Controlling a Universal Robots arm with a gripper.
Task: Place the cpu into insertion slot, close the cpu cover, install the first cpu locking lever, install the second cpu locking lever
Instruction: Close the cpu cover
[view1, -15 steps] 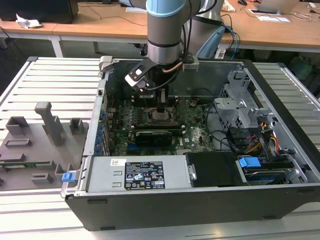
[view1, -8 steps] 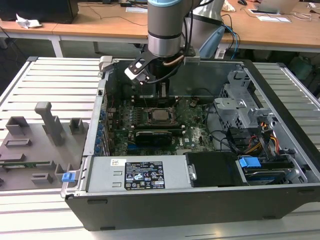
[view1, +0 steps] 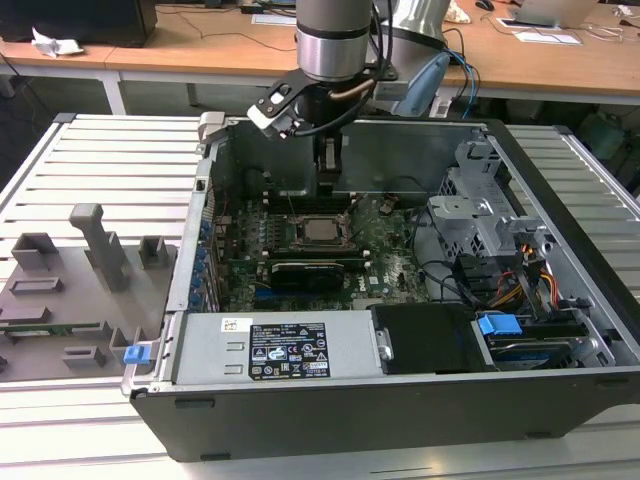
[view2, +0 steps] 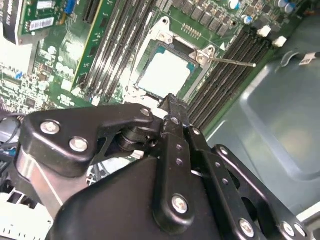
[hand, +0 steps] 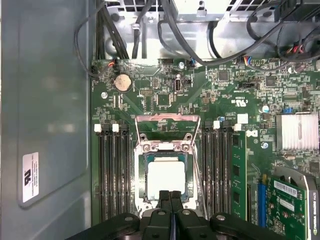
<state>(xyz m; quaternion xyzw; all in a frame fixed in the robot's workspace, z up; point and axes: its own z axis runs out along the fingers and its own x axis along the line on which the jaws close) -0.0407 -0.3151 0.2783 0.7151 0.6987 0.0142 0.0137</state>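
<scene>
One arm (view1: 335, 40) reaches straight down into the open computer case (view1: 560, 190). Its gripper (hand: 170, 196) has its fingertips pressed together on nothing, some centimetres above the insertion slot (hand: 140, 175). The cpu (hand: 165, 175) lies inside the slot, and the cpu cover (hand: 167, 120) stands lifted at the slot's edge.

the cpu (hand: 166, 175) has a pale silver-grey face. the cpu cover (hand: 167, 119) is silver with a pinkish sheen. the motherboard (hand: 220, 100) is green, its memory slots (hand: 112, 170) black. the hand (hand: 170, 196) is black. the bench (view1: 110, 150) is pale grey, slat-striped.
</scene>
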